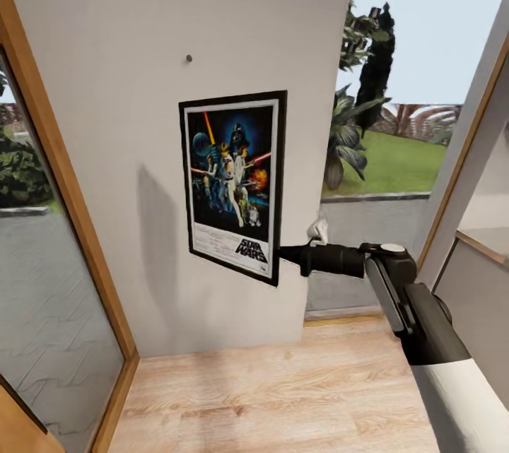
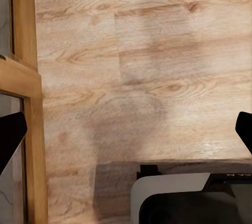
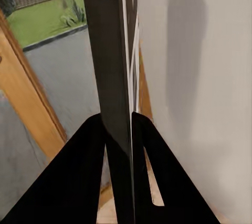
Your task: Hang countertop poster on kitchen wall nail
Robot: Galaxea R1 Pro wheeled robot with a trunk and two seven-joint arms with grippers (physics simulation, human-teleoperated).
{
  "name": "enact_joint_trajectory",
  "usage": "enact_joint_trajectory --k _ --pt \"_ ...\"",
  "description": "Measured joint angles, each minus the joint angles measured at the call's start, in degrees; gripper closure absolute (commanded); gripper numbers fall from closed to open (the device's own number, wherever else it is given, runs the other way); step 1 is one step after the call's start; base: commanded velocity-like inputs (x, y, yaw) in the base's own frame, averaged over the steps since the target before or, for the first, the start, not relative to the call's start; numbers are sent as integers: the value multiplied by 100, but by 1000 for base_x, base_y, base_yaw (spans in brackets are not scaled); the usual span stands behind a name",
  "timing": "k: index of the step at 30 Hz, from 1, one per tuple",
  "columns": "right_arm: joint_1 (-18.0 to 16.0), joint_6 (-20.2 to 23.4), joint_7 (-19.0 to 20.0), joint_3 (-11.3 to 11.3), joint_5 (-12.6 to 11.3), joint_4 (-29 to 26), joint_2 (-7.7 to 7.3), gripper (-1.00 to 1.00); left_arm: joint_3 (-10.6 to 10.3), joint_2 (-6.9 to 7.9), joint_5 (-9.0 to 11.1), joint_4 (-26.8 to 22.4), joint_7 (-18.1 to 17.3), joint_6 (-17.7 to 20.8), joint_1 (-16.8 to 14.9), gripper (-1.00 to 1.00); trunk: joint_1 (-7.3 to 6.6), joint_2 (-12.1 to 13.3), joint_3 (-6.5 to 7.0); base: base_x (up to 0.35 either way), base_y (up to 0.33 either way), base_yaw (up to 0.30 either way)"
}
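I held the poster (image 1: 232,184) out in front of the pale wall (image 1: 106,50), well below the nail (image 1: 189,58), so its top could be lifted to hook on. My right gripper (image 1: 286,254) pinched the thin black frame at its lower right edge. The left gripper (image 2: 126,129) looked spread, I think, over the grainy wood floor (image 2: 142,51).
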Motion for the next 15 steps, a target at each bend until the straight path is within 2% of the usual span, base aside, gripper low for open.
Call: enact_joint_trajectory --k 2,3,5,7,11,15 --pt "-280 128 282 -1 -29 27 1 100 0 0 0 0 0 0 0 -100 0 0 1 0 0 0" --pt "-289 118 287 0 11 31 0 100 0 0 0 0 0 0 0 -100 0 0 0 0 0 0" --pt "-695 290 577 -1 -16 199 1 100 0 0 0 0 0 0 0 -100 0 0 1 0 0 0" --pt "-947 518 760 -1 -13 317 2 100 0 0 0 0 0 -2 0 -100 0 1 0 0 0 0" --pt "-1342 822 1094 -1 -27 422 8 100 0 0 0 0 0 -3 0 -100 0 0 0 0 0 0" --pt "-1679 912 1268 2 -26 459 16 100 0 0 0 0 0 -5 0 -100 0 0 0 0 0 0"
